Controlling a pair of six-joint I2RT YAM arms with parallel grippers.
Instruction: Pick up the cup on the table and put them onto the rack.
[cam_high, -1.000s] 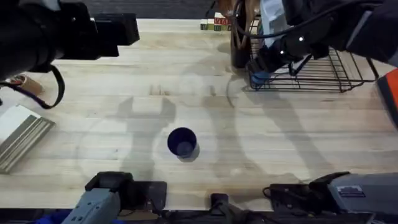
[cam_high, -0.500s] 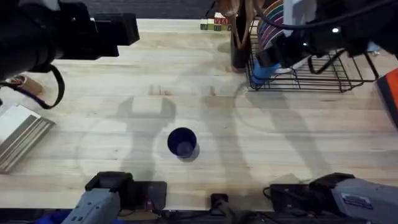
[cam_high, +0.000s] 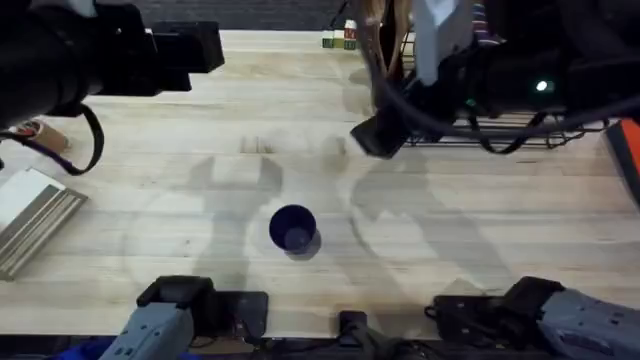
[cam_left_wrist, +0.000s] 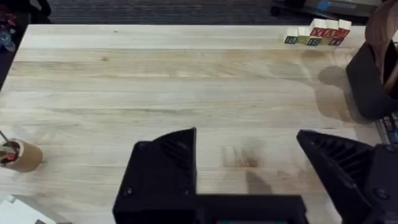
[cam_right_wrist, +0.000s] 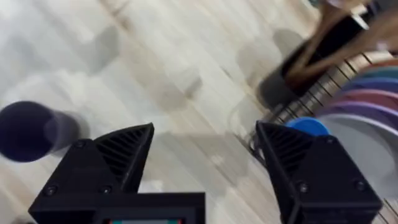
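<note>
The dark navy cup (cam_high: 293, 228) stands upright on the wooden table, near the front middle; it shows in the right wrist view as well (cam_right_wrist: 25, 130). A sky blue cup (cam_right_wrist: 309, 126) sits at the near corner of the black wire rack (cam_high: 545, 125), beside the coloured plates (cam_right_wrist: 367, 93). My right gripper (cam_right_wrist: 205, 155) is open and empty, hovering above the table just left of the rack (cam_high: 378, 135). My left gripper (cam_left_wrist: 249, 168) is open with nothing in it, high over the far left of the table (cam_high: 190, 50).
A dark utensil holder (cam_right_wrist: 292, 81) with wooden handles stands at the rack's left end. Small lettered blocks (cam_left_wrist: 316, 34) lie at the far edge. A brown paper cup (cam_left_wrist: 15, 155) and a grey slatted board (cam_high: 30, 215) are at the left.
My right gripper was on the sky blue cup at the rack's corner. It has let go and drawn back to the left, off the rack. The left arm stayed still.
</note>
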